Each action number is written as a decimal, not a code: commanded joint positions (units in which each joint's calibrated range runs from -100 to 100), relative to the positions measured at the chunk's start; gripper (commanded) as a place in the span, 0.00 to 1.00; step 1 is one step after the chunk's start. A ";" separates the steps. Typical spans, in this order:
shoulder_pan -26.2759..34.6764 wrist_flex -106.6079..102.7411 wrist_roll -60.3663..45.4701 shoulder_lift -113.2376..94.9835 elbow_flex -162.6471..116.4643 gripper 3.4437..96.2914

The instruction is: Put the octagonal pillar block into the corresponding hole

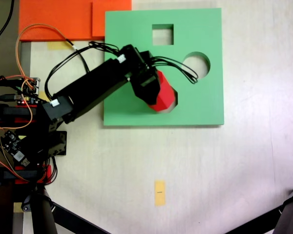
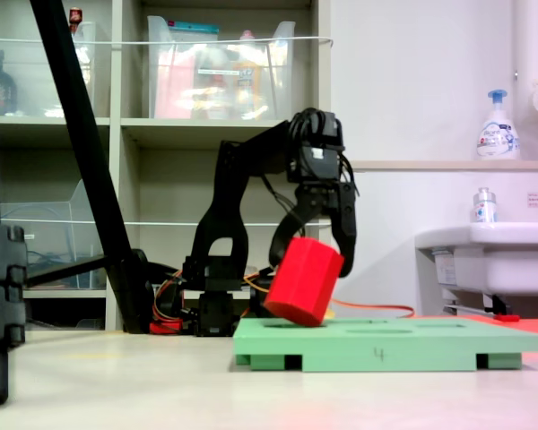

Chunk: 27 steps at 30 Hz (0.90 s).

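Just right of centre in the second exterior view, the gripper [image 2: 318,244] is clamped on the octagonal pillar block [image 2: 303,281], which hangs tilted with its lower corner touching the flat green foam board [image 2: 386,345]. Seen from above in the first exterior view, the block [image 1: 162,97] sits at the board's [image 1: 205,97] lower middle, covering most of the corresponding hole [image 1: 174,106]; a square cutout [image 1: 162,34] lies at the upper middle and a round cutout [image 1: 197,64] toward the right.
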 commanded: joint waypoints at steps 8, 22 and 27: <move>0.59 -1.66 1.32 2.70 4.42 0.35; 0.44 -1.66 1.37 2.98 7.51 0.35; -0.15 -1.66 1.42 2.84 9.01 0.35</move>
